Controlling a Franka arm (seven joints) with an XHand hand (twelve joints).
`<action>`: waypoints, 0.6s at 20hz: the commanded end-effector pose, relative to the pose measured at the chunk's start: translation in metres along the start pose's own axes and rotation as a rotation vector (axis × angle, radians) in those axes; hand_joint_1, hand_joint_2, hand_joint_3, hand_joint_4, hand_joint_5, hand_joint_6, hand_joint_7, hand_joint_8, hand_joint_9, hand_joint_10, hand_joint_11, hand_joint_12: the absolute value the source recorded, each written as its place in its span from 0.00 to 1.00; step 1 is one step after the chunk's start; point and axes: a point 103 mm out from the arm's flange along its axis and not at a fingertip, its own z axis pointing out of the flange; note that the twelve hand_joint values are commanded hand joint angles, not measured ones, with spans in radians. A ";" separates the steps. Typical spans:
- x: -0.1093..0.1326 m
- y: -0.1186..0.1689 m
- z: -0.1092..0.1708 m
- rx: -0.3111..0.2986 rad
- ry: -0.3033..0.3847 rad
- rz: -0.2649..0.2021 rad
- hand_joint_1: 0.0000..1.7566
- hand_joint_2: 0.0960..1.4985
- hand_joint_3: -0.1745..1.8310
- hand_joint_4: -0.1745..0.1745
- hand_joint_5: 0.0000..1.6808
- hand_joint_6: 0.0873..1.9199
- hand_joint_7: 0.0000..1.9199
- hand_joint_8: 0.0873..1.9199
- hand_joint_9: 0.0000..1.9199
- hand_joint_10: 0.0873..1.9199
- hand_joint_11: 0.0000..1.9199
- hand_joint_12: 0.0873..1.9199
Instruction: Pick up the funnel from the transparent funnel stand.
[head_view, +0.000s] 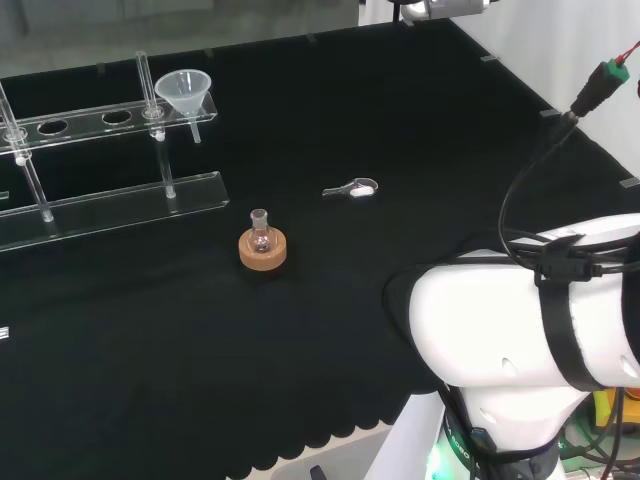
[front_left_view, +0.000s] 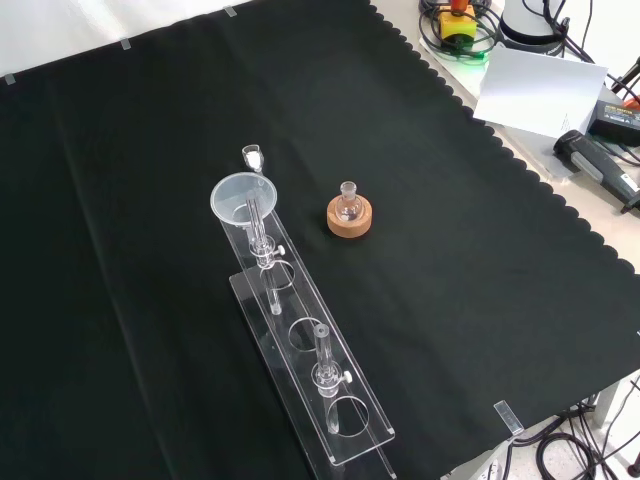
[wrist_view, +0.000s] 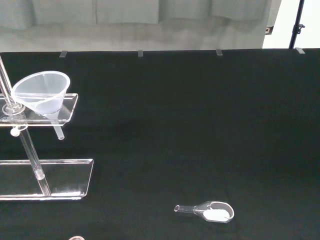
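A clear funnel (head_view: 184, 93) sits in the end hole of the transparent funnel stand (head_view: 110, 205), its spout hanging down below the top shelf. The front view has the funnel (front_left_view: 243, 197) at the stand's far end (front_left_view: 300, 345). In the wrist view the funnel (wrist_view: 41, 94) rests on the stand's top shelf (wrist_view: 70, 107), some way off from the camera.
A small round flask (head_view: 260, 231) stands on a cork ring (head_view: 263, 251) near the cloth's middle. A small clear scoop with white powder (head_view: 355, 188) lies to its right in the head view. The arm's white link (head_view: 520, 320) is at the lower right.
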 end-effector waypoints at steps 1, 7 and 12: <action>0.003 0.002 0.001 -0.003 -0.012 -0.007 0.21 0.30 0.21 0.63 0.06 0.00 0.07 0.00 0.06 0.00 0.00 0.32; 0.016 0.011 0.004 0.022 0.003 -0.027 0.15 0.32 0.12 0.63 0.00 0.00 0.00 0.00 0.00 0.00 0.00 0.08; 0.033 0.023 0.011 0.044 0.018 -0.044 0.15 0.32 0.11 0.62 0.00 0.00 0.00 0.00 0.00 0.00 0.00 0.03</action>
